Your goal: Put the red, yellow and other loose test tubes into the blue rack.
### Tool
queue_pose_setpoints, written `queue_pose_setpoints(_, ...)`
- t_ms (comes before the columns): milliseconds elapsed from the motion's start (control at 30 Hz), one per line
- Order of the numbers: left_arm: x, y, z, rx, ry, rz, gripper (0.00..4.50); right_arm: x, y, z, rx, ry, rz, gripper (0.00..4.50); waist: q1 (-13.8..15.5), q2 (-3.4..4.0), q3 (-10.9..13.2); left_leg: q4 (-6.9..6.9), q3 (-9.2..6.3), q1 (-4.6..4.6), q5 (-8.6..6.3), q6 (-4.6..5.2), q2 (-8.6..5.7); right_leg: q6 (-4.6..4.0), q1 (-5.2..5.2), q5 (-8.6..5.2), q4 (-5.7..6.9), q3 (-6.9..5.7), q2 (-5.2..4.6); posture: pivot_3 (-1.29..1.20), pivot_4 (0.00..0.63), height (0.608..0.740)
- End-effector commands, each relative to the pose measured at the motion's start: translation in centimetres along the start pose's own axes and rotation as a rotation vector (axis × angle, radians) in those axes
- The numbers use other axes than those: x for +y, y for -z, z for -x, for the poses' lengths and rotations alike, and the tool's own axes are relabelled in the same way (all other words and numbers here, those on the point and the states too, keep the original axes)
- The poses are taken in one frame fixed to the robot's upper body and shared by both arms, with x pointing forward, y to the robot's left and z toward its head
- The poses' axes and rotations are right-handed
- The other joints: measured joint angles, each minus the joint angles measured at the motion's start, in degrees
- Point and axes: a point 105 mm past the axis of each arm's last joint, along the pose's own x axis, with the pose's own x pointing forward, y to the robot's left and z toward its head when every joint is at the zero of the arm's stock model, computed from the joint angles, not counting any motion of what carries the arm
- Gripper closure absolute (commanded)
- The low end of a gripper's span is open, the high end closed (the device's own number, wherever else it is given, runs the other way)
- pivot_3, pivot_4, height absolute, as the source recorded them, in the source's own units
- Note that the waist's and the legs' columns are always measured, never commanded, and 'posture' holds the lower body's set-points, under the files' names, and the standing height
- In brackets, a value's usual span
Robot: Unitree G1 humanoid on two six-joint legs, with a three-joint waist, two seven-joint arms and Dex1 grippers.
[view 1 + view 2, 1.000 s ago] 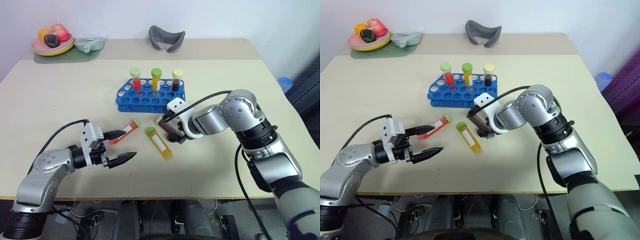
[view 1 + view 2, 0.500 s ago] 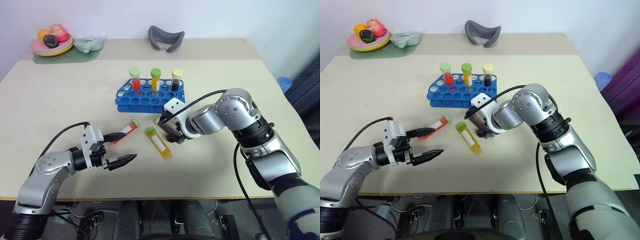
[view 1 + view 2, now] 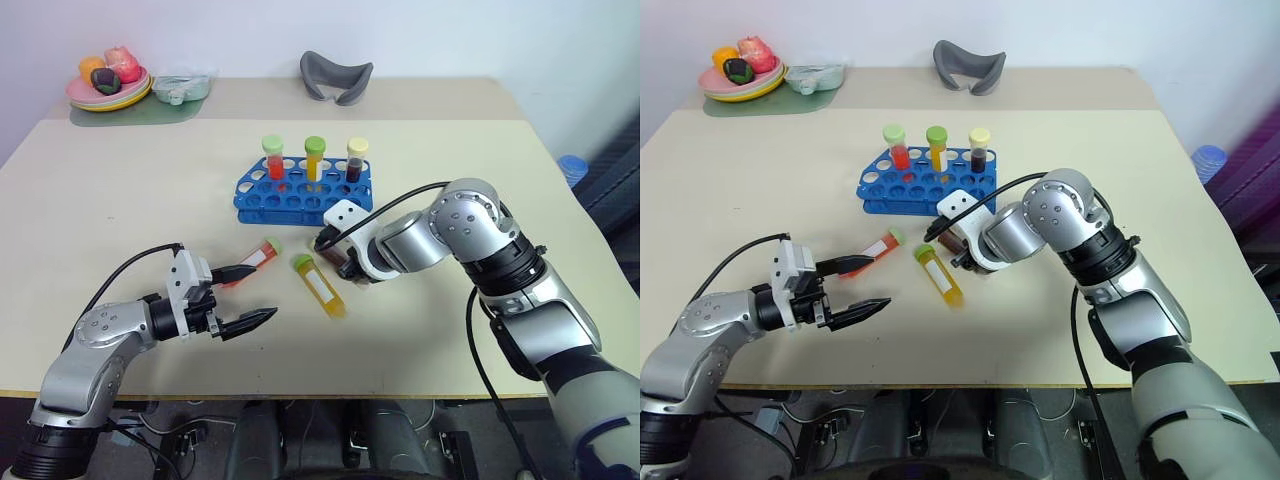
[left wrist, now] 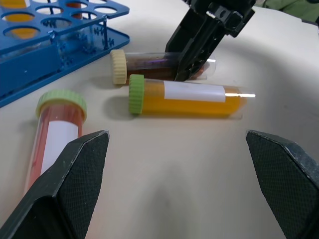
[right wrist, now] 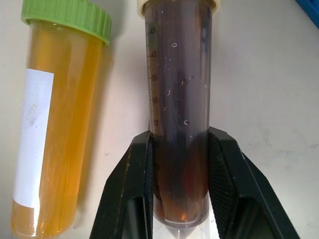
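Three loose test tubes lie on the table in front of the blue rack [image 3: 300, 196]. The dark brown tube [image 5: 180, 89], with a pale yellow cap, lies flat with my right gripper [image 3: 345, 262] shut on its lower end; both fingers [image 5: 137, 179] press its sides. Beside it lies the yellow tube [image 3: 318, 285], green-capped. The red tube [image 3: 257, 256] with a white label lies further left. My left gripper [image 3: 262, 290] stands open just short of the red tube, holding nothing.
Three capped tubes stand upright in the rack's back row [image 3: 314, 160]. A plate of toy fruit [image 3: 105, 88] and a small container [image 3: 180, 88] sit at the far left corner. A grey curved object [image 3: 336, 76] lies at the back.
My right gripper's fingers have closed onto the dark brown tube. Both arms have stayed where they were, and the left gripper is still open.
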Motion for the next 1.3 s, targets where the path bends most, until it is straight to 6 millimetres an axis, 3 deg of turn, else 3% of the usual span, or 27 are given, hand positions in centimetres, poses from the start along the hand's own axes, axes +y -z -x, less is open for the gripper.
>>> queue_pose_setpoints(33,-0.3,-1.1,-0.2,-0.019,0.013,-0.033,0.0,0.1,-0.2,0.3,-0.004,0.003,0.015,3.69,0.0,0.0,0.0,0.0,0.0,0.0,0.0,0.0,0.0,0.0,0.0,0.0,0.0,0.0,0.0,0.0,0.15,0.666)
queue_pose_setpoints(333,0.0,-1.6,-0.5,-0.019,0.008,-0.036,0.0,-0.3,-0.9,1.0,-0.057,0.051,0.037,3.69,0.0,0.0,0.0,-0.01,0.0,-0.01,0.0,0.0,0.0,0.0,-0.01,0.0,-0.02,0.0,0.0,0.0,0.15,0.666)
queue_pose_setpoints(733,0.5,-0.8,0.1,-0.01,-0.004,-0.031,0.0,-1.5,-2.8,5.6,-0.316,0.198,0.237,3.69,0.0,0.01,0.03,-0.15,0.0,-0.03,0.0,0.0,0.0,0.0,-0.05,0.0,-0.14,0.0,0.01,0.0,0.15,0.666)
queue_pose_setpoints(900,0.5,-0.4,0.1,-0.013,-0.007,-0.03,0.0,-2.3,-5.1,7.8,-0.639,0.215,0.18,3.69,0.03,0.0,0.03,-0.21,0.02,-0.02,0.0,0.0,0.0,0.0,-0.05,0.0,-0.2,0.0,0.03,0.0,0.15,0.666)
queue_pose_setpoints(1033,0.7,-0.3,0.0,-0.02,-0.018,-0.035,0.0,-3.8,-6.6,9.7,-0.964,0.191,0.008,3.69,0.08,-0.01,0.02,-0.25,0.04,0.0,0.01,-0.01,0.0,0.01,-0.01,0.01,-0.27,-0.02,0.04,0.0,0.15,0.666)
queue_pose_setpoints(1167,0.7,-0.5,-0.1,-0.028,-0.025,-0.037,0.0,-4.3,-6.3,9.8,-1.131,0.158,-0.054,3.69,0.08,0.0,0.03,-0.24,0.04,0.02,0.02,-0.04,0.0,0.02,0.03,0.01,-0.28,-0.03,0.04,0.0,0.15,0.666)
queue_pose_setpoints(1300,0.8,-0.6,0.0,-0.034,-0.034,-0.037,0.0,-4.3,-5.8,8.6,-1.181,0.194,-0.017,3.69,0.04,0.0,0.03,-0.24,0.04,0.04,0.02,-0.04,-0.01,0.02,0.04,0.01,-0.28,-0.03,0.04,0.0,0.15,0.666)
